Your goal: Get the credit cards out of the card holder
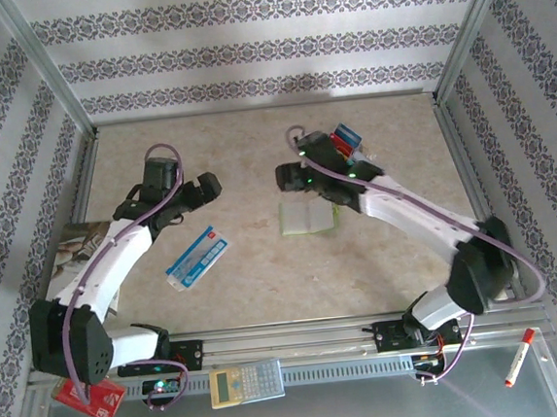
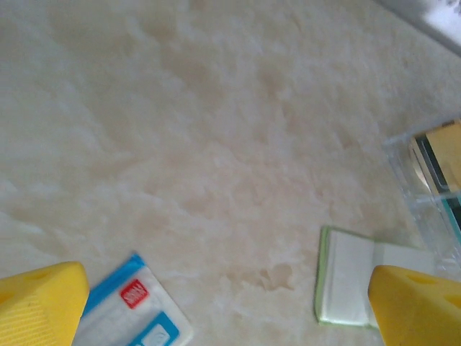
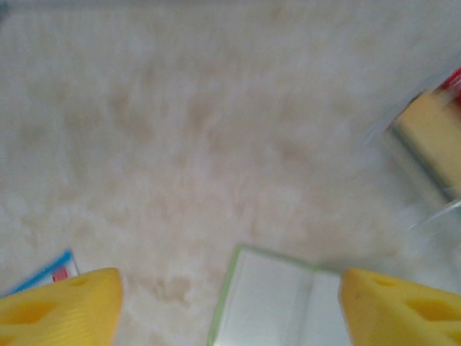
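the card holder (image 3: 281,306) lies open just ahead of the wide, empty right gripper (image 3: 229,306).

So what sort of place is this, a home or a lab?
Most likely a lab test booth dressed like a home: wallpapered walls in a metal frame, a left arm and right arm bolted to a rail, and everyday things like a green card holder on the table.

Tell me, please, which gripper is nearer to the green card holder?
Right. The right gripper hangs open at the far edge of the card holder; the left gripper, also open, sits farther off to its left, near the blue-and-white packet.
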You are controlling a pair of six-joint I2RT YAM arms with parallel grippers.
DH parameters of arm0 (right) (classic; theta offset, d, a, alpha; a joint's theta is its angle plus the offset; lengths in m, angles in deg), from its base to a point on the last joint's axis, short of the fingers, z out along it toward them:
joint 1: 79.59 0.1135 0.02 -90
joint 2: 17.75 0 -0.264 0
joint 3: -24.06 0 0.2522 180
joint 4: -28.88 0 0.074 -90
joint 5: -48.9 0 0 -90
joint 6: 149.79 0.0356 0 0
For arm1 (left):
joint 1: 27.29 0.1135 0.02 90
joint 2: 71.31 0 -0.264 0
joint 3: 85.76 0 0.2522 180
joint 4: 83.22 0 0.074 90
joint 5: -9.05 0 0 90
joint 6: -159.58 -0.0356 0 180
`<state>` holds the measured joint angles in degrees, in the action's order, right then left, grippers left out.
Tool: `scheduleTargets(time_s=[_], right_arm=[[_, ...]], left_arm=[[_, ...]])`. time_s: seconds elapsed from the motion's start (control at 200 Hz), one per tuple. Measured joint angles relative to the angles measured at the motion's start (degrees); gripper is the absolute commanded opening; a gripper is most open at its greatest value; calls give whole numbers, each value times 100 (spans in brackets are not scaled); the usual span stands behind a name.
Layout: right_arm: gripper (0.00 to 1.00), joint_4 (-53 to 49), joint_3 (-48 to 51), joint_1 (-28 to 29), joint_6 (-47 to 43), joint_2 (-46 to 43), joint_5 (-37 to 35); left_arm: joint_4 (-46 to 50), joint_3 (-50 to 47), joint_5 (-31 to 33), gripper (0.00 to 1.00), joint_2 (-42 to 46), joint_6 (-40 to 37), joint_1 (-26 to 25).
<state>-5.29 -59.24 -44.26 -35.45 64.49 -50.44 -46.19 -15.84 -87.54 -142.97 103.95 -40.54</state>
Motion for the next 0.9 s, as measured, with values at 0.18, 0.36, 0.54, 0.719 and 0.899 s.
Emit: scheduleTargets(time_s=[0.18,0.36,0.54,0.719,0.899], right_arm=[[98,833,955,-564,-599,-1362,-953],[98,1547,1993,-1565,-942,-2131,-1499],[98,2334,3285,-2236,-1189,-2474,-1834],[98,2944,4207,-2822,-1281,-2472,-2015],[98,4076,5042,-2975,-1582,-2225,-1969]], left_arm=[[-61,-188,876,100,625,-374,37],[-715,-1097,2026,100,1233,-782,66],[-2249,-2533,3086,100,1580,-1377,120],[-3740,-3630,3663,100,1530,-2118,188],[-4645,-3805,3434,100,1189,-2715,428]])
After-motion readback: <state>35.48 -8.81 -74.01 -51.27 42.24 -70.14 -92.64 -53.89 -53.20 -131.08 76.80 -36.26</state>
